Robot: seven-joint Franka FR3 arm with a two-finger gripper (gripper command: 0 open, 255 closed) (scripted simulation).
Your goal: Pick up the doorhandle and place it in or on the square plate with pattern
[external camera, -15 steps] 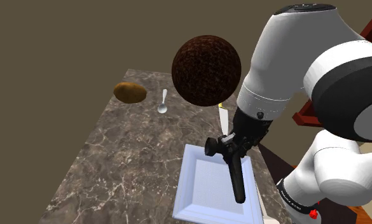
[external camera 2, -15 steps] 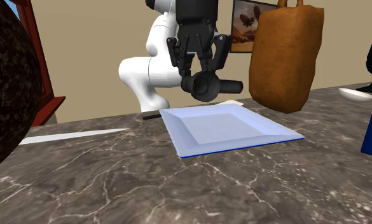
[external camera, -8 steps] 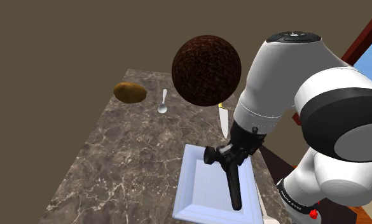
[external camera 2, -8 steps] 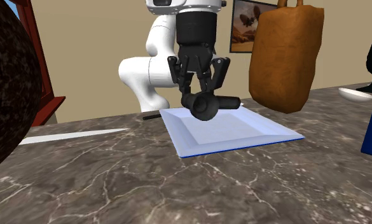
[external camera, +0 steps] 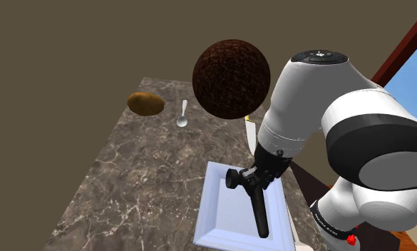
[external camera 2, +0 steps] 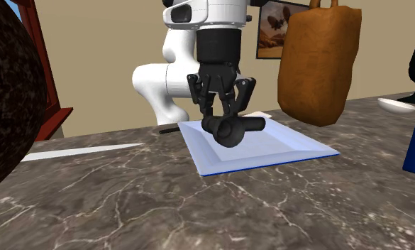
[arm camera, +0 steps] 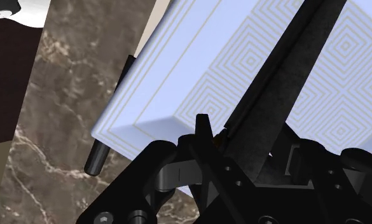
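Clearance around the gripper looks limited: the square plate spreads beneath it, raised rim close under the fingers at one corner. You have those fingers clamped on the black doorhandle, a round boss with a straight bar, low over the plate's sunken middle; whether they touch cannot be told. Fine nested-square lines pattern the pale plate, which lies on a veined marble table. A knife's dark handle lies just beside one rim; a brown bag stands near the plate at the second exterior view's right.
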